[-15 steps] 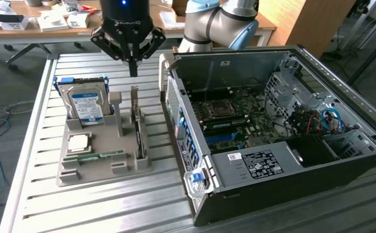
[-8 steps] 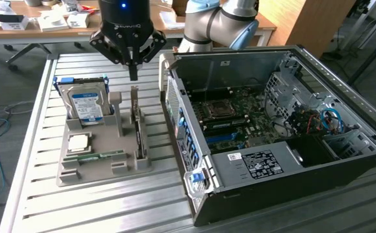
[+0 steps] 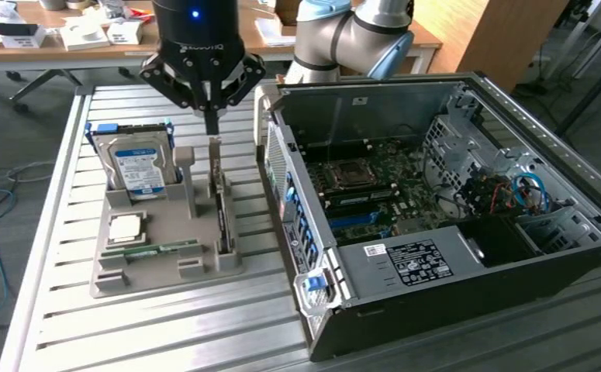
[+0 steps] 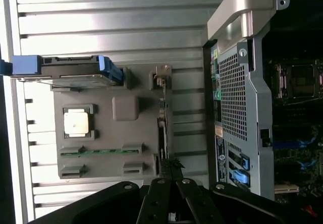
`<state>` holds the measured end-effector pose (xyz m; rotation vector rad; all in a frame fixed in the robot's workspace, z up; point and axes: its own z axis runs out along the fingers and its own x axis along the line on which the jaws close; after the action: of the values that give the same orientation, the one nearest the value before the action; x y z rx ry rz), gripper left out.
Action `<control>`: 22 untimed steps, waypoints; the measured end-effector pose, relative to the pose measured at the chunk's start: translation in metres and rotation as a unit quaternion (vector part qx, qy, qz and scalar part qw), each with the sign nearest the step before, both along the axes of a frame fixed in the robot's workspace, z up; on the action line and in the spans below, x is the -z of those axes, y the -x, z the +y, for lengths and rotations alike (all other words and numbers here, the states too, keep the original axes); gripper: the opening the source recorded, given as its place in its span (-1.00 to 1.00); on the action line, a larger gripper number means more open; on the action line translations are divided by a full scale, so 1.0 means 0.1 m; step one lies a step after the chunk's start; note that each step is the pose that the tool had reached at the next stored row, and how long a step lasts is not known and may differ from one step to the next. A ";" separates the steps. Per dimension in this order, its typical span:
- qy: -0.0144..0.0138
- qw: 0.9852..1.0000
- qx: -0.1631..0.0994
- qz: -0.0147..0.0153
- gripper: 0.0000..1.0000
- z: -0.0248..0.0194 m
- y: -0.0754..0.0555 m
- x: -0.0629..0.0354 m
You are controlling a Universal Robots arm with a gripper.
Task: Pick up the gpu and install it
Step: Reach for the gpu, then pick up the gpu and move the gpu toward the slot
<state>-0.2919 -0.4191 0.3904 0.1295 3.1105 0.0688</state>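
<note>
The gripper (image 3: 210, 128) hangs over the grey holder (image 3: 166, 267) on the slatted table (image 3: 124, 325), its 2 fingers drawn together to a narrow point. That point is in the air, well above the gpu (image 3: 219, 198). It only hovers there and does not pinch the card's top edge.

The risk, as I judge it, lies in how little there is to hold. The card stands on its long edge in 1 slot of the holder, so a grip near 1 end could let it swing or tilt once it leaves the slot. If the card binds against the slot walls, the light holder may lift with it. A downward push with the fingers closed would load the thin board edge-on and could flex it. The open computer case (image 3: 414, 263) stands just beside the holder on the exterior view's right, and its rim could catch the card's metal end on the way across.

The gpu itself is a thin, dark board seen almost edge-on, with a pale metal bracket at its upper end. It stands near the blue-labelled hard drive (image 3: 138, 167), with the holder's central post between them — the processor chip (image 3: 126, 227) lies flat nearby, and the green memory stick (image 3: 155, 249) stands on its edge.
</note>
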 end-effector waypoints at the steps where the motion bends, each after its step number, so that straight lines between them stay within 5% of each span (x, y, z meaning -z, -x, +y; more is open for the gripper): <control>1: 0.000 1.000 0.000 0.000 -0.79 -0.010 0.00 0.000; 7: 0.000 1.000 0.000 0.000 -0.79 -0.063 0.03 0.001; 22: 0.000 1.000 0.000 0.000 -0.79 -0.066 0.04 0.001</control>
<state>-0.2955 -0.4257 0.3903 0.1295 3.1105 0.0687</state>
